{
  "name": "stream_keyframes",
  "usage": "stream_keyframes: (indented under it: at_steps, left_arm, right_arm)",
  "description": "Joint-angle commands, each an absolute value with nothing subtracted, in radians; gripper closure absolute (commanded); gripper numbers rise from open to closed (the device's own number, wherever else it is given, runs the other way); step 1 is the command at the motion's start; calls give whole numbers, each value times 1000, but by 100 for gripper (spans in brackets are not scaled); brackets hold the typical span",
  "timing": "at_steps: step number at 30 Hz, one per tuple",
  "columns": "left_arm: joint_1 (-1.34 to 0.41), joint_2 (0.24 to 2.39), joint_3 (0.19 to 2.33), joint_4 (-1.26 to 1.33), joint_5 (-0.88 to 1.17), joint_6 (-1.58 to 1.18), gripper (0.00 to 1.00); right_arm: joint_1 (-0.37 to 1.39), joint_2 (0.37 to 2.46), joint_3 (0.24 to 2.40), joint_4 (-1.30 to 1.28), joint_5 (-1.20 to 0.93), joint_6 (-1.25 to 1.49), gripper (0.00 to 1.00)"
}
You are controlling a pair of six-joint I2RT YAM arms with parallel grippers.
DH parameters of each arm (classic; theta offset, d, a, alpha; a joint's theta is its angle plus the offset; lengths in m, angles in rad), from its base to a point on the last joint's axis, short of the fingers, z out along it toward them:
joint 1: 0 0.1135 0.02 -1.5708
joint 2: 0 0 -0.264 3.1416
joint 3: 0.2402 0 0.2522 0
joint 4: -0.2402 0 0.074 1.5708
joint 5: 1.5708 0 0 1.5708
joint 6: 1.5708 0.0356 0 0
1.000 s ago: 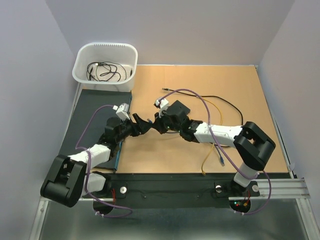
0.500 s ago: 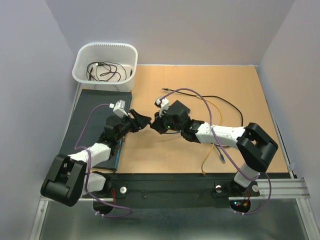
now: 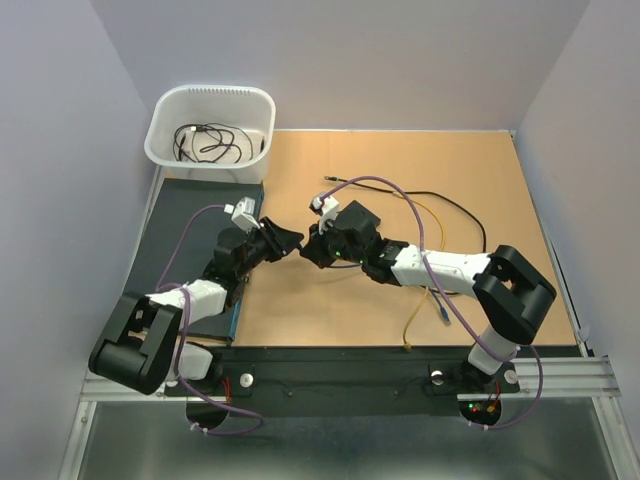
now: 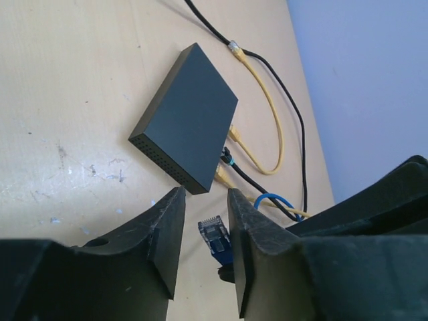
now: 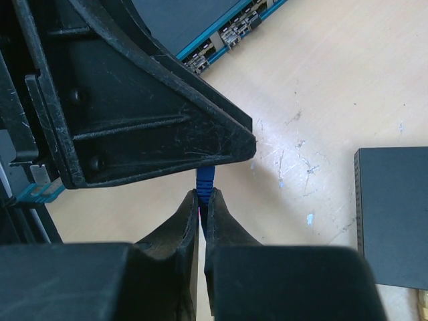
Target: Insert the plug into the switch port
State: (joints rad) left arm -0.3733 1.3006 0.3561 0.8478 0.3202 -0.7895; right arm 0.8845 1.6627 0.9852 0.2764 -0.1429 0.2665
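Observation:
The plug [image 4: 215, 237] is a blue network connector with its contacts pointing up, and it stands between the fingers of my left gripper [image 4: 204, 194]. Those jaws are narrowed around it, with a gap showing on the left side. My right gripper [image 5: 202, 194] is shut on the plug's blue boot [image 5: 205, 179] just behind it. In the top view the two grippers meet tip to tip [image 3: 298, 245] over the brown board. The small black switch box [image 4: 187, 127] lies flat just beyond, with yellow cables in its far edge. Its port openings are hidden.
A white bin [image 3: 160, 140] with dark cables stands at the back left. A larger black device with a blue-edged row of ports [image 5: 224, 33] lies at the left. Yellow, black and blue cables [image 4: 274, 140] trail right of the box.
My left gripper has reached further towards the right gripper and its jaws have narrowed around the plug. The right gripper has kept its hold and shifted slightly.

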Motion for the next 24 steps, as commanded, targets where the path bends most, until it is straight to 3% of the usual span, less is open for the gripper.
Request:
stream_keyframes:
  at_steps: [1, 3, 5, 8, 11, 12, 15, 20, 24]
  left_arm:
    - [-382, 1312, 387, 913, 336, -781, 62]
    - [-384, 1313, 388, 916, 337, -779, 71]
    - [-383, 1315, 390, 920, 336, -778, 100]
    - [-383, 1310, 393, 936, 345, -761, 100]
    - [-382, 1302, 394, 1012, 376, -712, 100]
    - [-377, 1301, 385, 1049, 391, -704, 100]
    - [-351, 1319, 377, 1230, 475, -725, 100]
    - [-331, 1371, 426, 1458, 606, -790, 100]
    - [-331, 1387, 472, 1597, 672, -839, 100]
  right_arm:
    - [891, 1644, 1005, 376, -158, 288, 100]
    - [891, 1647, 1008, 379, -160, 290, 100]
    - [890, 1649, 1006, 383, -166, 298, 100]
    - [888, 1641, 1008, 390, -227, 333, 100]
    - [833, 1615, 1019, 411, -471, 397, 76]
    - [798, 1603, 1014, 452, -530, 419, 53]
    - [723, 1542, 973, 570, -704, 518, 36]
    - [611, 1529, 937, 777, -951, 766, 38]
    - [574, 1565, 931, 821, -997, 821, 49]
